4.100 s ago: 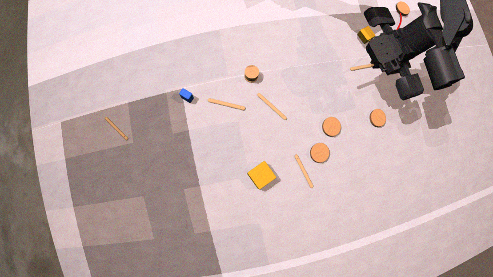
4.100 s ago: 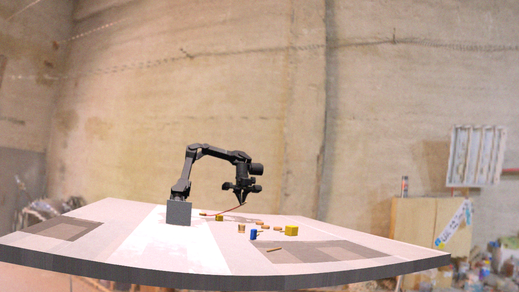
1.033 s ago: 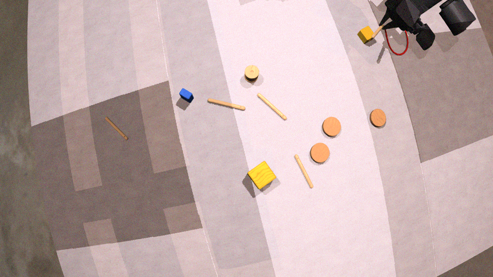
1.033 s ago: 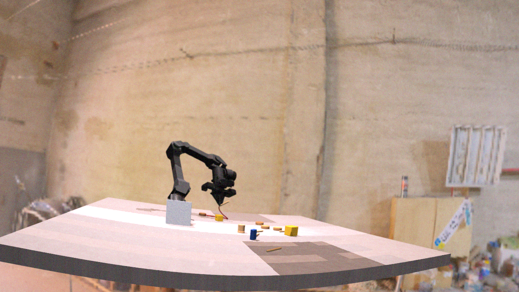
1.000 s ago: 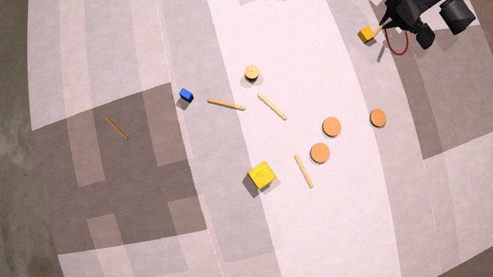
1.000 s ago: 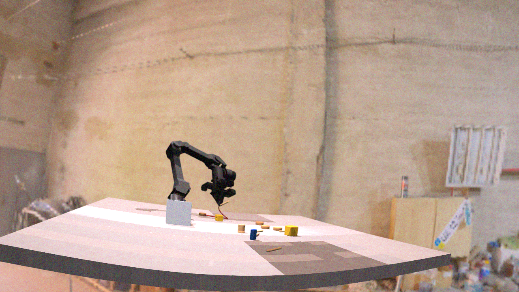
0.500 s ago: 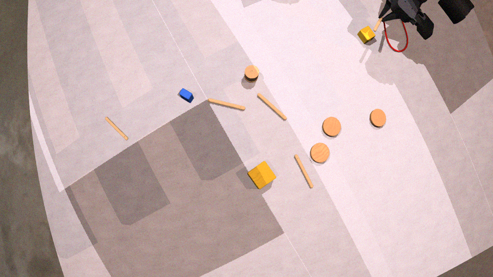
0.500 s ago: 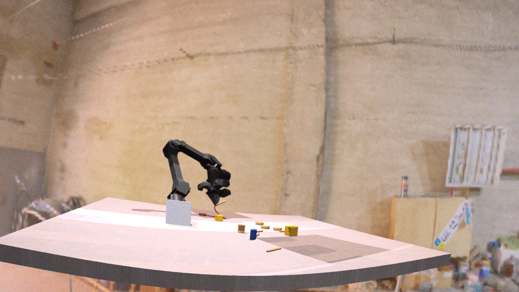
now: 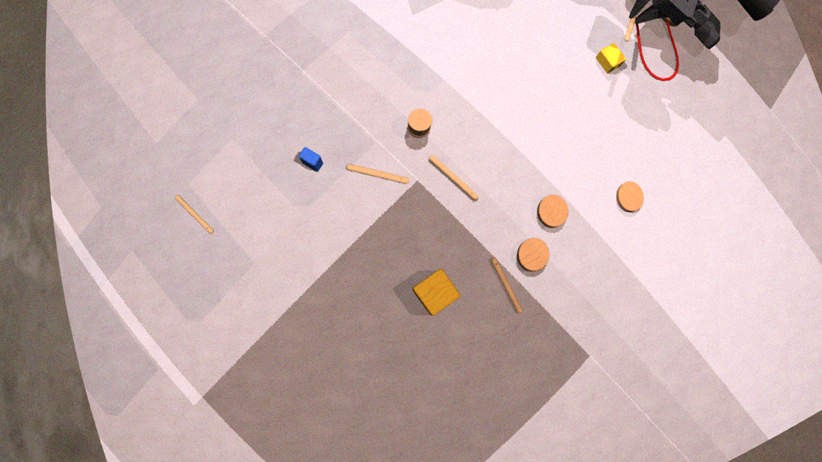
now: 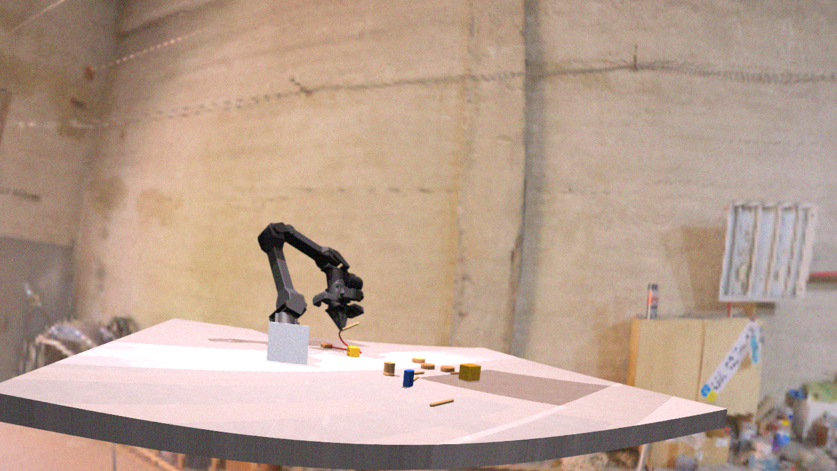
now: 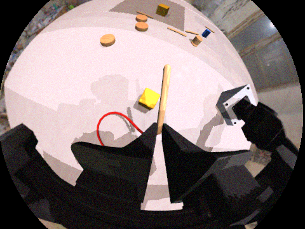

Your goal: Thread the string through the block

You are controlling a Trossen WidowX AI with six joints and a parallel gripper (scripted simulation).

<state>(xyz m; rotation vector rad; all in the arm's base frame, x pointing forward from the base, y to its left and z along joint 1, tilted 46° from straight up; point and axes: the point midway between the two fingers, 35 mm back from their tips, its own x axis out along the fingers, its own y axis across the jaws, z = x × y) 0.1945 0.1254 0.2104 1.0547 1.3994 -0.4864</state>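
Note:
My gripper (image 9: 634, 18) (image 10: 341, 328) (image 11: 159, 126) is shut on the rear part of the wooden stick (image 9: 629, 29) (image 10: 351, 325) (image 11: 166, 89) and holds it above the table, its free end tilted up. The red string (image 9: 665, 79) (image 10: 340, 337) (image 11: 114, 112) hangs in a loop from the grip. The round button (image 10: 325, 345) lies behind the small yellow block in the exterior view; the arm hides it in the top view. The small yellow block (image 9: 611, 58) (image 10: 352, 351) (image 11: 149, 98) stands on the table near the stick's free end, apart from it. I cannot make out its hole.
A larger ochre block (image 9: 436, 292) (image 10: 469, 371) (image 11: 162, 9), a blue block (image 9: 310, 159) and a wooden spool (image 9: 420, 121) stand farther off. Loose discs (image 9: 553, 210) and loose sticks (image 9: 453, 177) lie between. A grey plate (image 10: 288, 343) stands by the arm's base.

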